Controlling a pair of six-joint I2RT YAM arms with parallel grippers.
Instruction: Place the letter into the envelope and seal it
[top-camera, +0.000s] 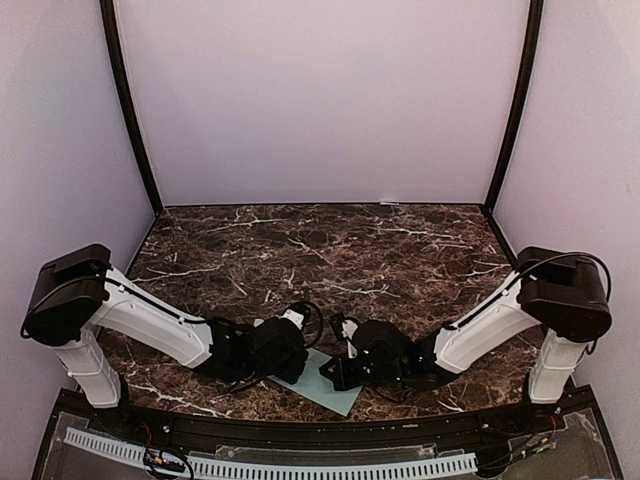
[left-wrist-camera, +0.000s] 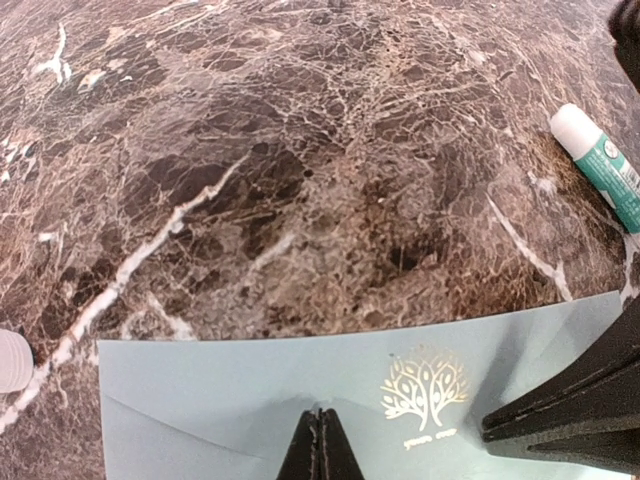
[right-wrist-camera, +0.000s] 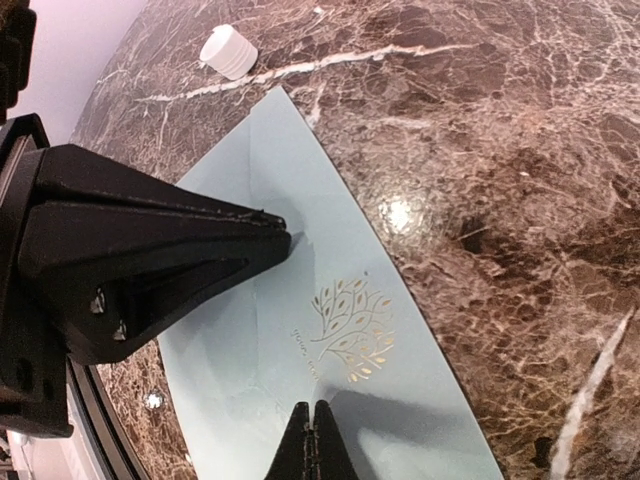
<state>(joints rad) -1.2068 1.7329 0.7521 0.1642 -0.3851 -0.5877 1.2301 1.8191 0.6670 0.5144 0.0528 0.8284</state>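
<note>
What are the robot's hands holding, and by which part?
Nothing is gripped. The left gripper and right gripper are both shut with nothing between their fingers; their tips seem to press down on the teal envelope.

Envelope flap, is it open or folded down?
Folded down: the envelope lies flat, flap creased over its back, left hand and right hand on it. Glued or not, cannot tell.
</note>
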